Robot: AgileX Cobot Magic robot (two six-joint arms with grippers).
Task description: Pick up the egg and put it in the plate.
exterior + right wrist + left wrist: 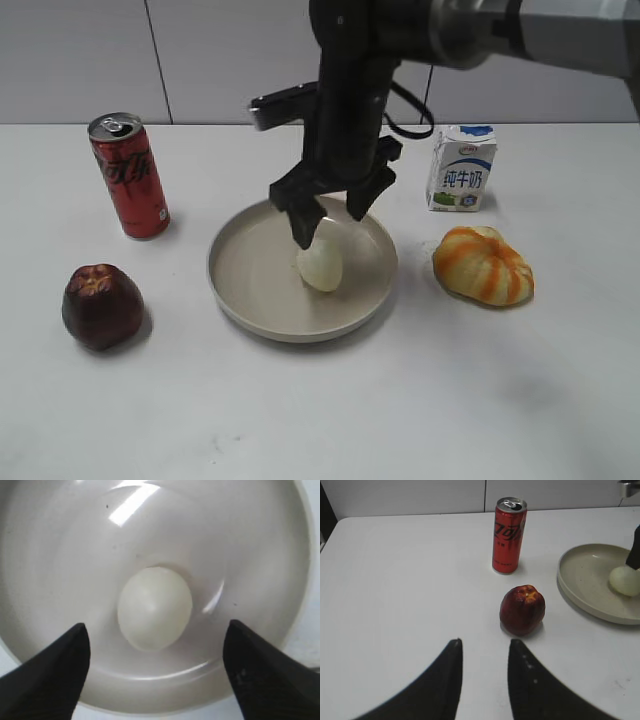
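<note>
The right end effector [329,222] is hanging released over the plate [250,290], its two fingers spread wide on both sides of the egg [321,264], which is lying free inside the plate. The left end effector [484,680] is waiting over the counter [400,580], fingers slightly apart and grasping nothing, near a dark red apple [522,609]

Lab: bare white table [320,420], panelled wall [150,60]

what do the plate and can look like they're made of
Plate: matte beige, likely ceramic or melamine; thick raised rim, soft sheen in the right wrist view.
Can: glossy red painted metal, likely aluminium; silvery top with pull tab.
</note>
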